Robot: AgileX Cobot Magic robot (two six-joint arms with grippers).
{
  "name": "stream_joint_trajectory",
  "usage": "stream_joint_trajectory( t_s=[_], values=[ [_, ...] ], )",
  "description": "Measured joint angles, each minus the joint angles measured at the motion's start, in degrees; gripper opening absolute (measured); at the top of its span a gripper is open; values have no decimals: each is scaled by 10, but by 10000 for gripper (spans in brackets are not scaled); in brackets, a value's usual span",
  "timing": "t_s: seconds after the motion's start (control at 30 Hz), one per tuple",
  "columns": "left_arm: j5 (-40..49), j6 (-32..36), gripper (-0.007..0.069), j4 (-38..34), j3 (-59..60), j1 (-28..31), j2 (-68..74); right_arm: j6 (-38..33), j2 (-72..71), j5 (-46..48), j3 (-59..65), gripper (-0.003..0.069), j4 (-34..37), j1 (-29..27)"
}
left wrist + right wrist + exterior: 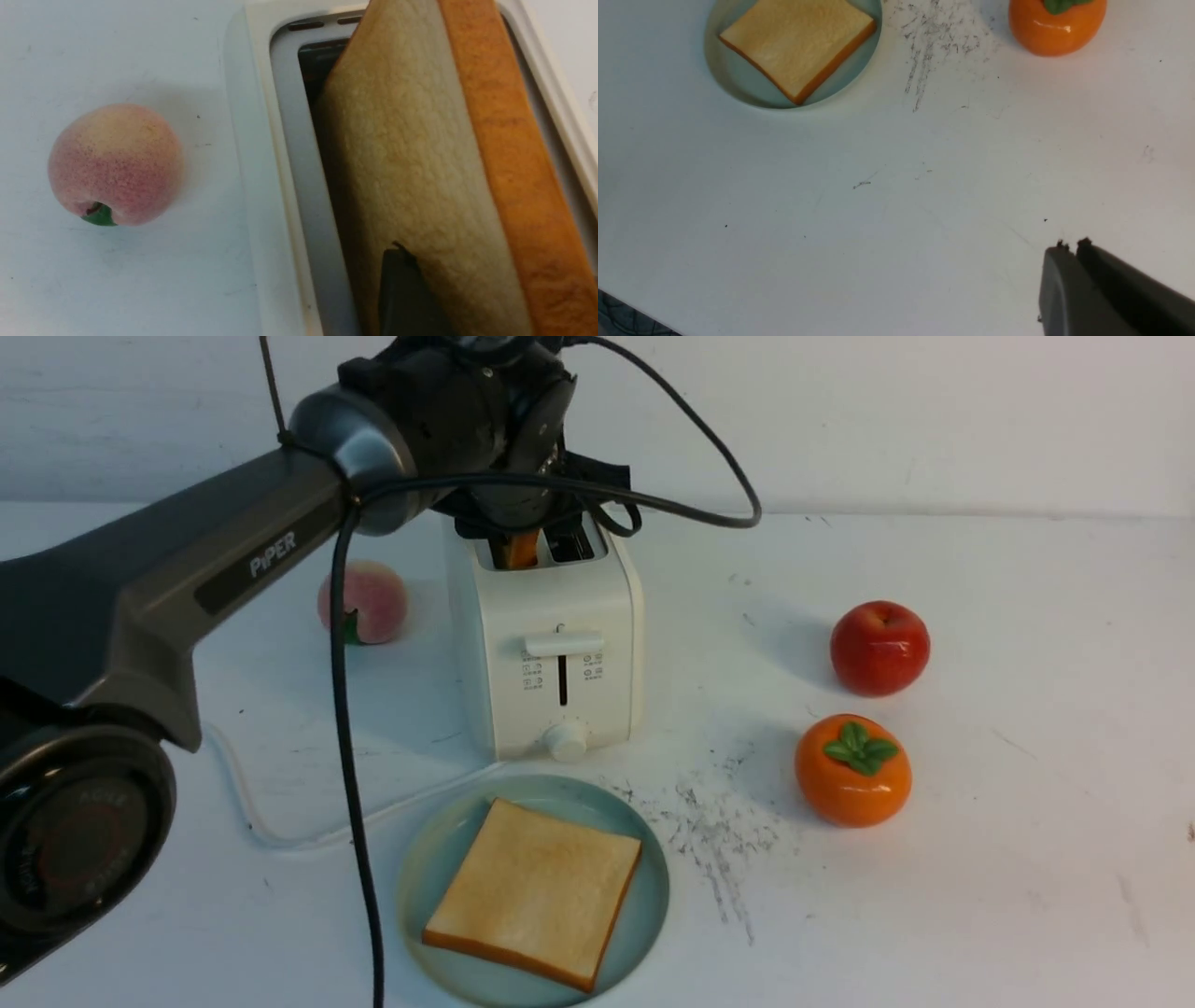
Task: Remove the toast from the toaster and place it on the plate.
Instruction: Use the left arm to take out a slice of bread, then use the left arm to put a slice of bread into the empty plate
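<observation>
Worktop (980,896): matte white, with a patch of grey scuff marks (714,826) right of the plate. Toaster (551,644): boxy, smooth cream-white shell with rounded edges, a bar lever, a round knob and small grey icons on its front; its thin white cord (280,835) loops across the surface to its left. One slice of toast (420,163) stands tilted in the toaster's left slot, with a porous pale crumb and an orange-brown crust. The left claw (525,534) is down over that slot; one dark pad (404,294) lies against the slice's face, the other is hidden, so I cannot tell whether it is clamped. A second square slice (532,891) lies flat on the plate (646,896), a round, glossy pale blue-green dish with a low rim, just in front of the toaster. Right claw (1070,243): dark, tips pressed together, holding nothing, above bare worktop. Also present: a fuzzy pink peach (364,602) left of the toaster, and on the right a shiny red apple (879,647) behind a glossy orange persimmon (852,770) with a green leafy cap.
</observation>
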Motion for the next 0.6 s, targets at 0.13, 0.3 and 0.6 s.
stream_joint_trajectory(
  t_s=[0.13,0.3,0.6],
  values=[
    [3,-7,117,7,-2,0,0,0,0,0,0,39,0,0],
    [5,-9,113,7,-19,1,-13,0,0,0,0,45,0,0],
    [103,49,113,-62,-100,1,-168,0,0,-1,0,62,0,0]
  ],
)
